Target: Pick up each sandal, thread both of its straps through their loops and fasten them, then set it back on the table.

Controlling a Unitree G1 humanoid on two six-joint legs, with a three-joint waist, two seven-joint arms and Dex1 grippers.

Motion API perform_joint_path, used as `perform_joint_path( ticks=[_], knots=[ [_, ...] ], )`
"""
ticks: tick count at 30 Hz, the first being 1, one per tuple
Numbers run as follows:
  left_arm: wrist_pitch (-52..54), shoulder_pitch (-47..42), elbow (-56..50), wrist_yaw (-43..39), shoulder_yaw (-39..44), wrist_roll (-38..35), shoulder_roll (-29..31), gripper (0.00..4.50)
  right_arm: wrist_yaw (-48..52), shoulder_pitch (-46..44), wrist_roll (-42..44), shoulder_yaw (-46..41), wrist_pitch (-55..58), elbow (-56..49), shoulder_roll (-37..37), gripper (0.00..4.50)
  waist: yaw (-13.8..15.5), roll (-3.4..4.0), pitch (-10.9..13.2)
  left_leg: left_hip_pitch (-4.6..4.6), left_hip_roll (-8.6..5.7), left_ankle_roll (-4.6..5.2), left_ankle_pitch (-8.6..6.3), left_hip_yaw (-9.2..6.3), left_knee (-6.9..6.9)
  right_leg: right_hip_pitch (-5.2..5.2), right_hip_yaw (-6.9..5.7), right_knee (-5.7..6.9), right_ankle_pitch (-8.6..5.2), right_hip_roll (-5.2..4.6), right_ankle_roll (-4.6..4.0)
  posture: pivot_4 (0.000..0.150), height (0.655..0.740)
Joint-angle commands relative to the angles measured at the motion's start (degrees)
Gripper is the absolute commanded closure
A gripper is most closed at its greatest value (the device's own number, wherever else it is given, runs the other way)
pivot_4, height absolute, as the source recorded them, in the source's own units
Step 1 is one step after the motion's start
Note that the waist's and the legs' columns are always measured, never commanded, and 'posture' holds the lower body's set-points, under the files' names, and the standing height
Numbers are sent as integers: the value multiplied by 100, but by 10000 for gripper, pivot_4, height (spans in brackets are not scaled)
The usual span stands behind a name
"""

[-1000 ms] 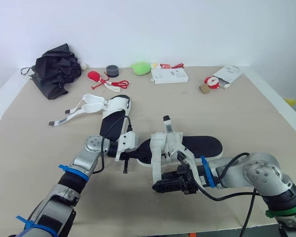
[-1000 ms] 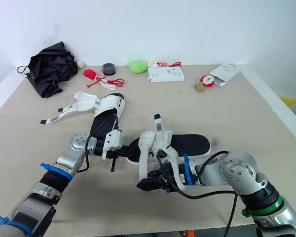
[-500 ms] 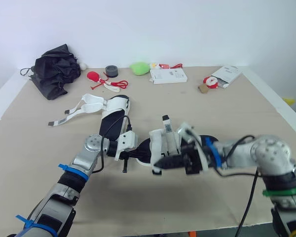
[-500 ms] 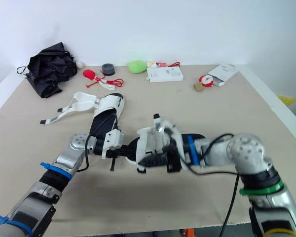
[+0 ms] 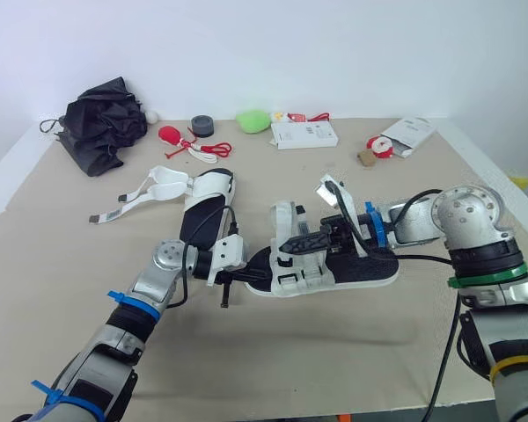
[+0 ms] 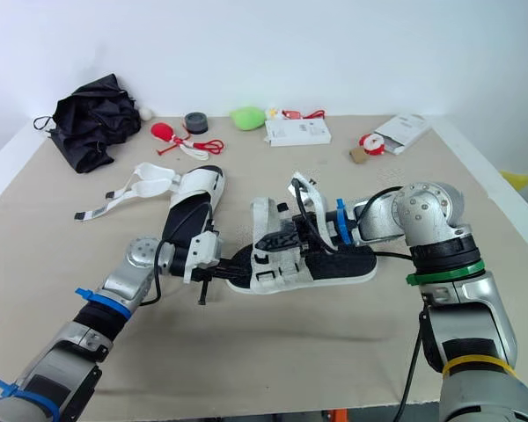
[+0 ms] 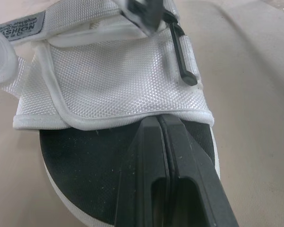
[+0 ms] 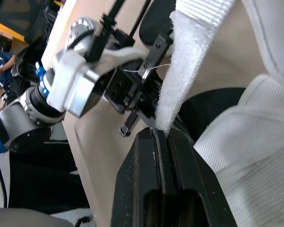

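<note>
Right wrist view gives you the right gripper (image 8: 156, 136) with its fingers clenched on the white strap (image 8: 191, 56), which rises straight out of the tips. From the head camera you can see that strap held up above the middle of the near sandal (image 5: 370, 269), with your right arm reaching in from the heel side.

Your left gripper (image 7: 159, 121) has its fingers pressed together. The tips sit at the edge of the white front band (image 7: 113, 80) and lie over the black footbed (image 7: 80, 161). I cannot tell whether they nip the band's hem; they may only rest there at the toe end.

The near sandal lies sole down on the table (image 5: 334, 360). The second sandal (image 5: 204, 207) lies just beyond your left gripper, its loose straps (image 5: 150, 187) spread out to the left. A black bundle (image 5: 101, 123) and a white box (image 5: 304, 134) sit near the far edge.
</note>
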Motion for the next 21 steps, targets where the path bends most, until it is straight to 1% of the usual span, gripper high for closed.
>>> perform_joint_path(
  ticks=[1, 4, 11, 18, 21],
  knots=[
    [178, 357, 308, 44, -382, 538, 136, 45000, 275, -20, -281, -76, 168, -81, 66, 44350, 0, 0, 0, 0, 0, 0, 0, 0, 0, 0, 0, 0, 0, 0, 0, 1500, 7400],
    [195, 403, 249, 68, -389, 529, 151, 45000, 450, 64, -558, -61, 208, -171, 86, 44350, 0, 1, 0, 0, 0, 0, 0, 0, 0, 1, -1, 0, 0, -2, 0, 1500, 7400],
    [228, 445, 186, 64, -404, 516, 165, 45000, 737, 70, -1068, -129, 203, 51, 184, 44350, -2, 2, 0, -1, 0, 0, 0, 0, -1, -1, -2, 0, 0, -1, 0, 1500, 7400],
    [253, 445, 207, 53, -404, 507, 166, 45000, 1029, -214, -1500, -334, 125, 444, 368, 44350, -7, 5, 1, 0, 0, 0, 0, 1, -1, -2, -1, 0, 0, 0, 0, 1500, 7400],
    [274, 461, 188, 48, -397, 495, 180, 45000, 1099, -189, -1671, -329, 114, 495, 427, 44350, -7, 5, 0, 0, 0, 0, 0, 0, -1, -2, -2, 1, 0, 1, 0, 1500, 7400]
  ],
)
